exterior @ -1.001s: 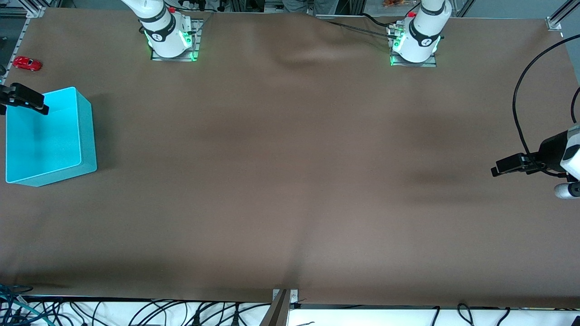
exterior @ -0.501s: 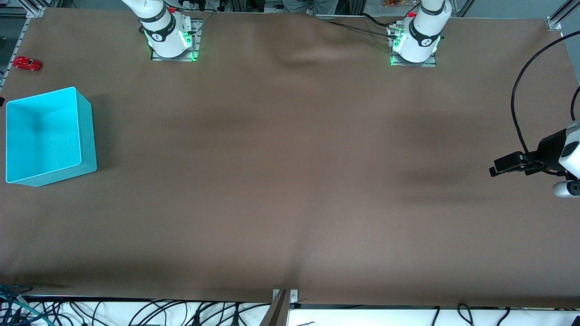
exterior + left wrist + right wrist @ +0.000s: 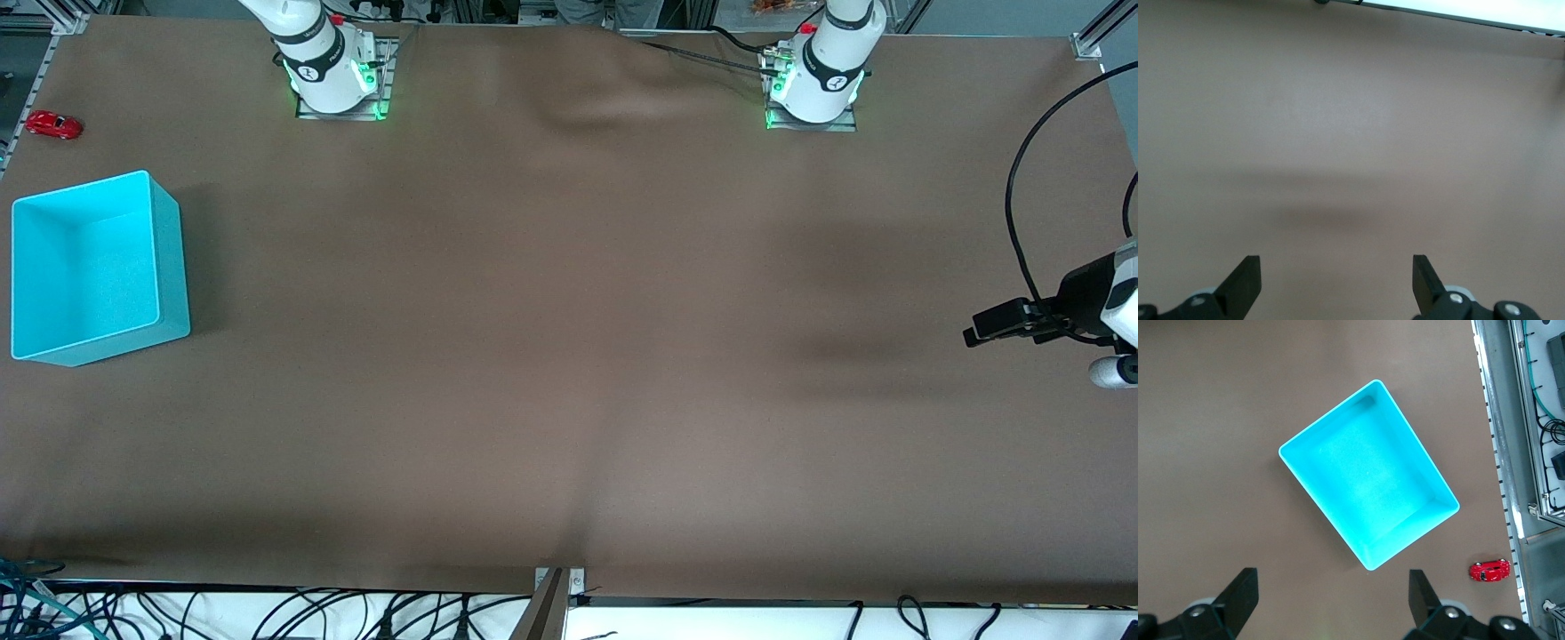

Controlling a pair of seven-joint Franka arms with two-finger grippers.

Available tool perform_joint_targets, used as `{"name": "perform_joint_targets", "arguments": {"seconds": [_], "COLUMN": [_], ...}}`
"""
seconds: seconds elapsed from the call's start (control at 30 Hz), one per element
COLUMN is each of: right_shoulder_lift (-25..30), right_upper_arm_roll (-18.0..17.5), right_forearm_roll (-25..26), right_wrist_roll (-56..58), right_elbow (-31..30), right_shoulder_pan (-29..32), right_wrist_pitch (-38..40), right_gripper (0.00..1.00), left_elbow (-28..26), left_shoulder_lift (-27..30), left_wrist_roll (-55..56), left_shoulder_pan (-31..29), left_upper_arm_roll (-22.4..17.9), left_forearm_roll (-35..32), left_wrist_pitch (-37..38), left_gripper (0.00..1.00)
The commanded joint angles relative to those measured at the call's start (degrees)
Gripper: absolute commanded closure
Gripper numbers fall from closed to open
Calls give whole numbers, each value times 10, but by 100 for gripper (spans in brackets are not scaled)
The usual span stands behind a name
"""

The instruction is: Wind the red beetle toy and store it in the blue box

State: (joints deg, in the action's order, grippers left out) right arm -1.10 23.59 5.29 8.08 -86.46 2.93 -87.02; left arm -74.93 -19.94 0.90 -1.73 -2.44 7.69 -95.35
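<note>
The red beetle toy (image 3: 53, 125) sits on the brown table at the right arm's end, farther from the front camera than the blue box (image 3: 171, 267). The box is open-topped and holds nothing. From high above, the right wrist view looks down on the box (image 3: 1368, 493) and the toy (image 3: 1489, 570). My right gripper (image 3: 1333, 580) is open and empty there, and it is outside the front view. My left gripper (image 3: 975, 333) hangs over the left arm's end of the table. In its wrist view the left gripper (image 3: 1336, 267) is open over bare cloth.
Both arm bases (image 3: 333, 76) (image 3: 813, 84) stand along the table's edge farthest from the front camera. A black cable (image 3: 1018, 222) loops above the left arm. The metal table rail (image 3: 1498, 453) runs close to the toy. The cloth has a wrinkle (image 3: 605, 107).
My right gripper, seen a second ago over the box's corner at the front view's edge, has left that view. The left gripper has barely shifted. Toy and box have not moved.
</note>
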Motion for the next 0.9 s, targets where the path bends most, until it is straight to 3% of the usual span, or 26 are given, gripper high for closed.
{"name": "perform_joint_targets", "arguments": {"seconds": [0.0,0.5,0.87], "right_shoulder_lift": [-2,3,4], "right_upper_arm_roll": [13,27,28], "right_forearm_roll": [7,9,24], "right_wrist_roll": [-6,-11,-13], "right_elbow": [2,5,2], "right_shoulder_pan": [1,22,72], "right_wrist_pitch": [0,-6,-49], "right_gripper": [0,0,0], "left_elbow": [8,8,8], "left_shoulder_lift": [3,3,3], "left_wrist_roll": [-7,-7,-8], "left_shoulder_pan": [3,3,3], "left_upper_arm_roll": [-5,-5,-5], "left_forearm_roll": [-10,-10,-10], "left_wrist_pitch": [11,11,10], "left_gripper": [0,0,0]}}
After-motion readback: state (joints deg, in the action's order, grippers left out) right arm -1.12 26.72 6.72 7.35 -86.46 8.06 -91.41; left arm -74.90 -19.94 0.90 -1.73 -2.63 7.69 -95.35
